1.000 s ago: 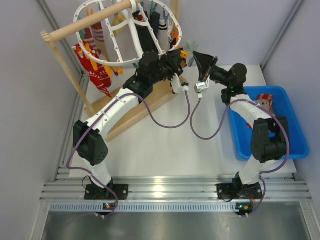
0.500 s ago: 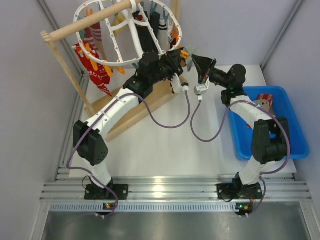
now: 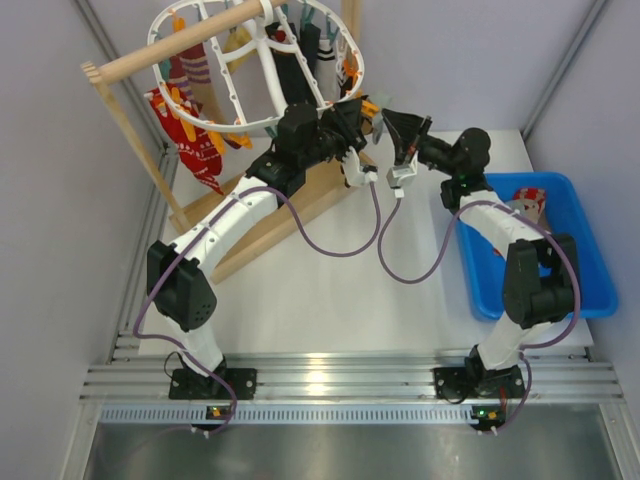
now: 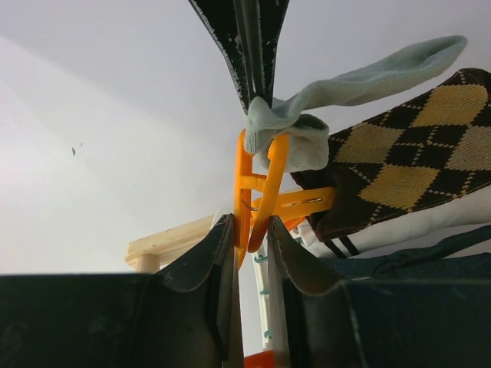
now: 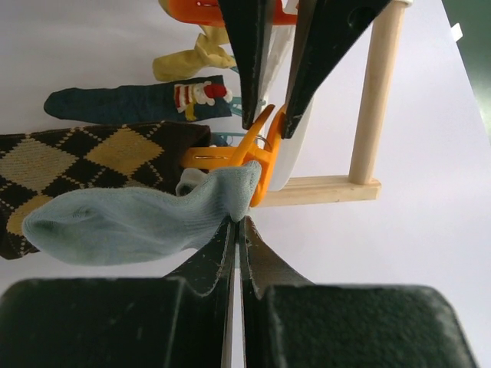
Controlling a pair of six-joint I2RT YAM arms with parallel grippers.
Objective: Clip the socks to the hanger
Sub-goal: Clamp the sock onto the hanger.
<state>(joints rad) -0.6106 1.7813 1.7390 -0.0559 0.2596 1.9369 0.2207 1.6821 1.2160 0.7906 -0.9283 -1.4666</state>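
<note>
The white oval hanger (image 3: 200,125) hangs from the rack's rod with several socks clipped on. My left gripper (image 4: 249,226) is shut on the handles of an orange clip (image 4: 257,192) at the hanger's right rim (image 3: 368,110). My right gripper (image 5: 238,222) is shut on the edge of a plain grey sock (image 5: 130,218) and holds that edge at the clip's mouth (image 5: 245,157). The sock also shows in the left wrist view (image 4: 345,88), bunched between the clip's tips. A brown-and-black argyle sock (image 4: 406,146) hangs from a neighbouring orange clip.
The wooden rack has a slanted rod (image 3: 170,45), a base board (image 3: 290,210) and an upright post (image 5: 376,92). A blue bin (image 3: 575,250) at the right holds a red patterned sock (image 3: 530,200). Red socks (image 3: 190,140) hang at the hanger's left.
My right gripper has barely moved with the grey sock, still at the orange clip. My left gripper has stayed on the clip.
</note>
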